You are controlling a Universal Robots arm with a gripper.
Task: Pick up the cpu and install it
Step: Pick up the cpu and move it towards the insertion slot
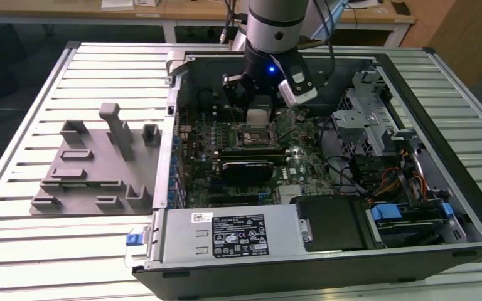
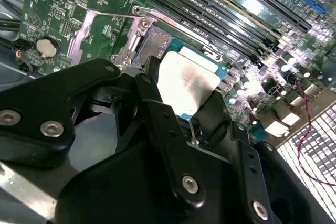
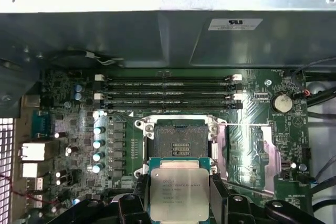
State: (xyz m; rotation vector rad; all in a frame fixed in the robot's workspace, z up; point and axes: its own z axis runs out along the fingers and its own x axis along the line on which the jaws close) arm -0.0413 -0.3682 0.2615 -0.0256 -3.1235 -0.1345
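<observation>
The cpu (image 3: pixel 179 195), a flat square chip with a silver-grey top and green edge, sits between the black fingers (image 3: pixel 217 195) of my gripper (image 3: pixel 179 199), which is shut on two of its opposite sides. In the second wrist view the cpu (image 2: pixel 187 83) hangs tilted just beside and above the open socket (image 2: pixel 153 44) on the green motherboard. The socket (image 3: pixel 178 137) has its dark contact field uncovered, and its metal load plate (image 3: pixel 258 150) is folded aside. In the exterior view my gripper (image 1: pixel 260 118) reaches down inside the computer case over the socket (image 1: pixel 256 135).
The memory slots (image 3: pixel 168 90) run alongside the socket, and a coin cell (image 3: pixel 282 102) sits near it. The case walls (image 1: pixel 174 125), the drive cage (image 1: pixel 375 119) and the power supply (image 1: pixel 233 235) hem the arm in. A grey parts fixture (image 1: pixel 98 163) lies on the slatted table at the exterior view's left.
</observation>
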